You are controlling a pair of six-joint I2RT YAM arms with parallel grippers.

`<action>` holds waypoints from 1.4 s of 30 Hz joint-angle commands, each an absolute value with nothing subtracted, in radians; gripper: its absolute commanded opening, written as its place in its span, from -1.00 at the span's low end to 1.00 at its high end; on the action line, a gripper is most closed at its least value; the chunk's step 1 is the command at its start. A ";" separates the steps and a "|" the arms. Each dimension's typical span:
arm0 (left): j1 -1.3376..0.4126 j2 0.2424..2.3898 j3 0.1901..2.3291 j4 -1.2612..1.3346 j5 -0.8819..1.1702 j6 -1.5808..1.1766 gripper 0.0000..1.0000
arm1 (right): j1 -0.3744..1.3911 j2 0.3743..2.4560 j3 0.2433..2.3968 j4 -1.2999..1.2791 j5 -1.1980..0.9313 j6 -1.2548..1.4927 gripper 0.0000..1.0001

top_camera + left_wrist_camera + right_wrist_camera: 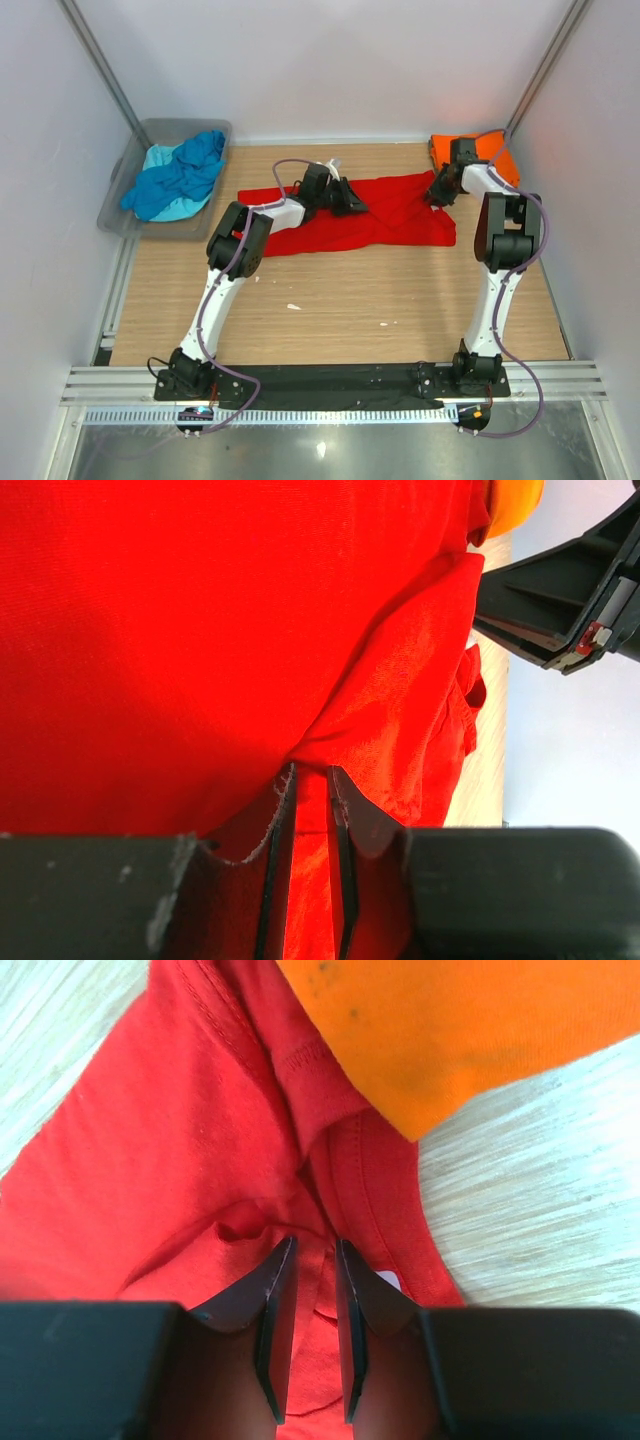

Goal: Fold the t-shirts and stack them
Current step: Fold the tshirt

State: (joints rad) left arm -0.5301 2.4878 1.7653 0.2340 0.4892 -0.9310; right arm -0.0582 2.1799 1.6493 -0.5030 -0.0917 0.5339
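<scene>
left end effector (312, 778): fingers nearly together, clamped on a raised pinch of the red t-shirt (150, 630), cloth showing in the slit between them. right end effector (315, 1248): same, closed down on a fold of the same shirt just beside the collar (375, 1190), with a white tag peeking next to my right finger. so both of mine hold red cloth, neither is free.

red t-shirt lies spread across the far middle of the tabletop (350, 300), flat but rumpled, with diagonal creases running between my two grips. i have its left-middle part and its right end. the orange t-shirt (450, 1030) sits in the far right corner, and a corner of it overlaps the red cloth near the collar. cannot tell how neatly it is folded. the blue t-shirt (185, 180) and turquoise t-shirt (158, 157) are bunched in the tub (115, 215) at far left, unfolded.

step, my read: folding the red one, grips set and the fold itself not made. the task looks less than half done.

next move calls for both arms to lift together, keep the cloth taut between the grips, carry the held edge over the rest of the shirt and lay it flat. watch for the right side dragging the orange shirt along, since they overlap.
</scene>
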 commanded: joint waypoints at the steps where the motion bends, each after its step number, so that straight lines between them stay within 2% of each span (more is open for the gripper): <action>1: -0.523 2.480 1.769 0.175 0.437 -0.900 -0.59 | -0.041 2.194 1.703 -0.499 -0.060 0.552 -0.46; 3: -0.523 2.480 1.761 0.179 0.436 -0.902 -0.59 | -0.038 2.200 1.716 -0.506 -0.043 0.549 -0.50; 7: -0.523 2.484 1.759 0.183 0.436 -0.902 -0.59 | -0.040 2.200 1.720 -0.509 -0.022 0.548 -0.79; 12: -0.523 2.485 1.759 0.187 0.437 -0.908 -0.59 | -0.040 2.200 1.726 -0.506 -0.008 0.540 -0.98; 24: -0.523 2.493 1.770 0.152 0.414 -0.897 -0.59 | -0.040 2.140 1.756 -0.629 0.118 0.537 -0.97; 36: -0.523 2.485 1.769 0.141 0.410 -0.891 -0.59 | -0.040 2.103 1.677 -0.594 0.081 0.538 -0.97; 38: -0.523 2.471 1.769 0.133 0.417 -0.894 -0.57 | -0.040 2.103 1.689 -0.594 0.069 0.526 -0.92; 42: -0.523 2.410 1.750 0.141 0.422 -0.931 -0.46 | -0.040 2.080 1.727 -0.649 0.066 0.517 -0.62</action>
State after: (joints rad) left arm -0.5304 2.4779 1.7649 0.2180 0.4786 -0.9356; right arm -0.0422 2.1693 1.6852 -0.6159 0.0715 0.5274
